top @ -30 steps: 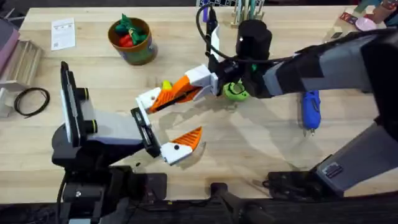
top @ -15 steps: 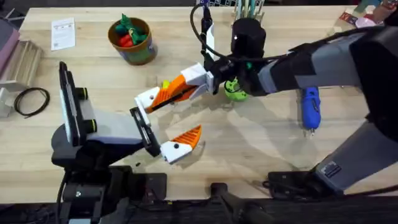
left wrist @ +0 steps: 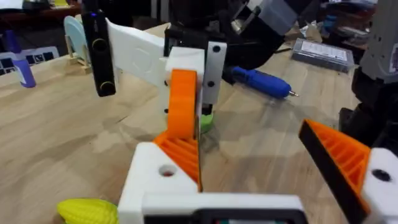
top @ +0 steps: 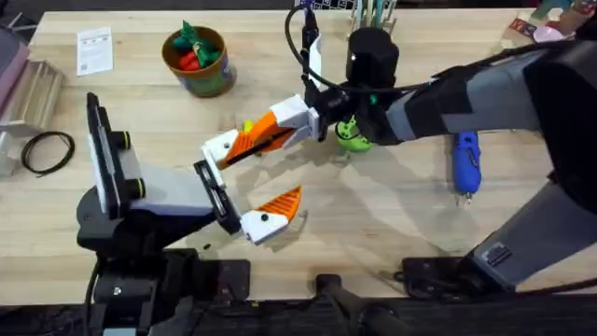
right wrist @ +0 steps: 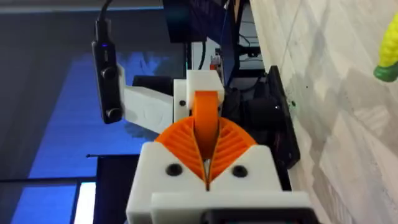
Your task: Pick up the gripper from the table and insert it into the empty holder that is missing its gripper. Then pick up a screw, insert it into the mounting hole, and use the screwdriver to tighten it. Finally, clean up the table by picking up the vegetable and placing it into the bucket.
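basically nothing moved: right gripper point(top: 270, 133) stays clenched on the orange gripper point(top: 262, 136), pressing it into left gripper's point(top: 244, 183) holder point(top: 222, 147); left released.

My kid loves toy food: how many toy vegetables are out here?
3: a yellow corn cob on the table, a red one and a green one in the bucket; more may hide beneath them.

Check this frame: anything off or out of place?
Nothing looks spilled or broken. One oddity: the right gripper is shut on the orange gripper tip and holds it against one white finger of the open left gripper. The corn lies loose beside that finger, outside the bucket.
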{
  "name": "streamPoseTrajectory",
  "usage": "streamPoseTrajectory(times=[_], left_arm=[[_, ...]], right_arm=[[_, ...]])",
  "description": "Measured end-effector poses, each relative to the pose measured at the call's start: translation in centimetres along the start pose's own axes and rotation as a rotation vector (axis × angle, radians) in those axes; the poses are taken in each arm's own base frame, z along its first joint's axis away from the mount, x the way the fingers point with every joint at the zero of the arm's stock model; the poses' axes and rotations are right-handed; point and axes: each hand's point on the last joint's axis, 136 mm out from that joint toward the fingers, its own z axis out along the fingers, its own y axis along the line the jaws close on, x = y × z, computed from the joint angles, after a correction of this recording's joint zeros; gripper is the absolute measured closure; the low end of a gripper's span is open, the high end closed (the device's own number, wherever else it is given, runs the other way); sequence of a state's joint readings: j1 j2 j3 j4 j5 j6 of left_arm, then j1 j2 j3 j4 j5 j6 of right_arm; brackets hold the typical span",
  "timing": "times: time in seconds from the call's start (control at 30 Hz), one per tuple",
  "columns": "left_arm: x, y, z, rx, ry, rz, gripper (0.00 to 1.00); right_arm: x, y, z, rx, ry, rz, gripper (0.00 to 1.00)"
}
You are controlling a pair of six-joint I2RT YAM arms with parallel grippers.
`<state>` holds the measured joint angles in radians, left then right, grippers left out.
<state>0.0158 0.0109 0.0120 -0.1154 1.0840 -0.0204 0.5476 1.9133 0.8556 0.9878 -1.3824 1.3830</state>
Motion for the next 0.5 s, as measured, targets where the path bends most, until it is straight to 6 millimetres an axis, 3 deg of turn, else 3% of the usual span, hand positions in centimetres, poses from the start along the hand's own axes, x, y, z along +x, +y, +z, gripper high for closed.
streamPoseTrajectory(times=[0.5], left_arm=[[0.00, 0.01, 0.00, 0.000, 0.000, -0.005, 0.016]], right_arm=[[0.03, -0.09, 0.03, 0.001, -0.005, -0.002, 0.994]])
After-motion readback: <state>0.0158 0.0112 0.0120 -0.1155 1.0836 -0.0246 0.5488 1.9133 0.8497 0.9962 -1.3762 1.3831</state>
